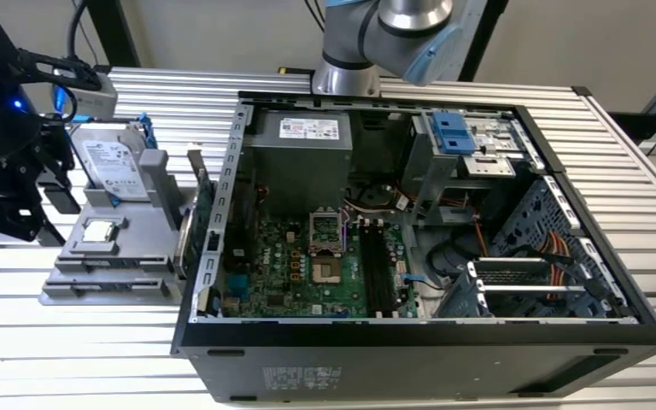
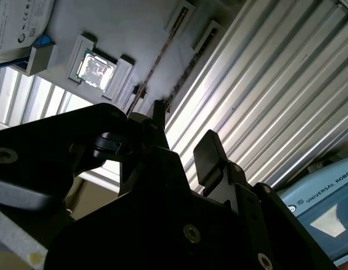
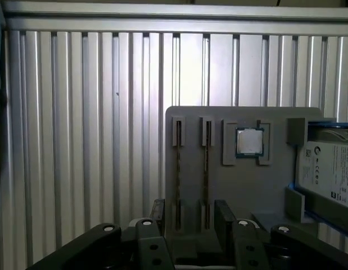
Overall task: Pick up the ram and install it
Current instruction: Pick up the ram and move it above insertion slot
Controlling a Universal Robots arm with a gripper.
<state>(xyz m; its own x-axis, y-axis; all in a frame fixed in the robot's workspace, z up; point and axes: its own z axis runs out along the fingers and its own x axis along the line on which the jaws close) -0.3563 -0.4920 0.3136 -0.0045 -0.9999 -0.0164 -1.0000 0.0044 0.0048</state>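
Two ram sticks stand on edge in the slots of a grey holder (image 3: 241, 185). They show edge-on in the first wrist view, one ram stick (image 3: 178, 169) beside the other (image 3: 206, 169), and as thin lines (image 2: 154, 64) in the second wrist view. My black gripper (image 3: 191, 216) is open with nothing between its fingers (image 3: 223, 212), and it hovers short of the sticks. In the exterior view the gripper (image 1: 9, 213) hangs at the far left, left of the holder (image 1: 112, 256). The motherboard (image 1: 305, 273) lies in the open computer case (image 1: 419, 333), with its dark memory slots (image 1: 376, 273) right of the processor socket.
The holder also carries a silver processor chip (image 3: 249, 142) and a hard drive (image 1: 117, 166) with a white label. The arm's base (image 1: 345, 77) stands behind the case. The ribbed metal table (image 3: 78, 140) stretches around the holder.
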